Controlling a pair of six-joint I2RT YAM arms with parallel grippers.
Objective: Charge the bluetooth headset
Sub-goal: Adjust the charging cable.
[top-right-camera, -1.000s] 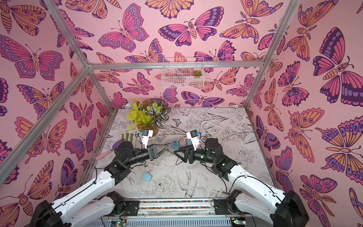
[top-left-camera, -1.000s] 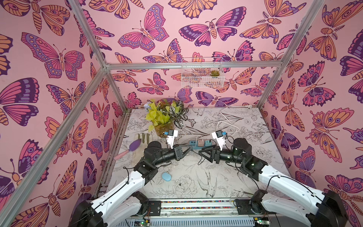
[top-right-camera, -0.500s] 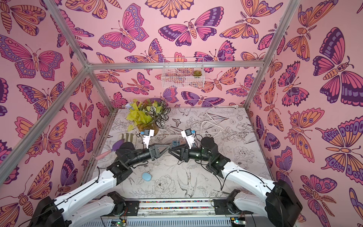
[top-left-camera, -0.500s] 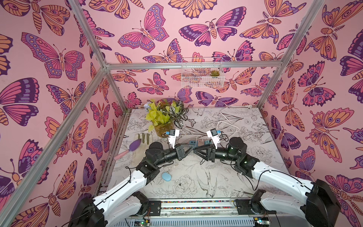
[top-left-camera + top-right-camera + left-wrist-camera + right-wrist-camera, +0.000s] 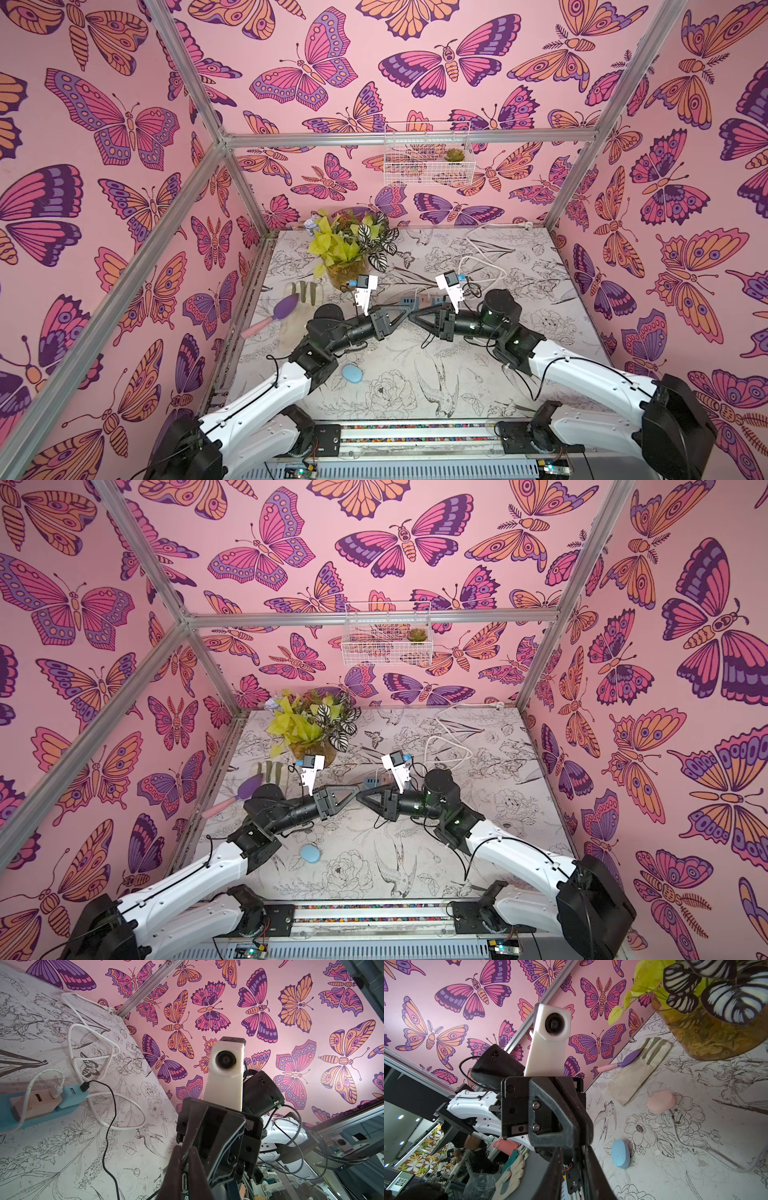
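Left gripper (image 5: 401, 317) jaws are pinching a likely light, stiff, slippery USB-C piece (image 5: 184, 1180) by its flat sides. Right gripper (image 5: 416, 320), at its 3 o'clock, is sitting narrow; I cannot tell what it is holding.

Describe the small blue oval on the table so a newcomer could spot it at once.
On the table printed with line-drawn flowers and birds, look near the front, beside the left arm's elbow. The blue oval lies flat there by a drawn peony. Unlike the pink round puck nearby, it is plain light blue with no cord.
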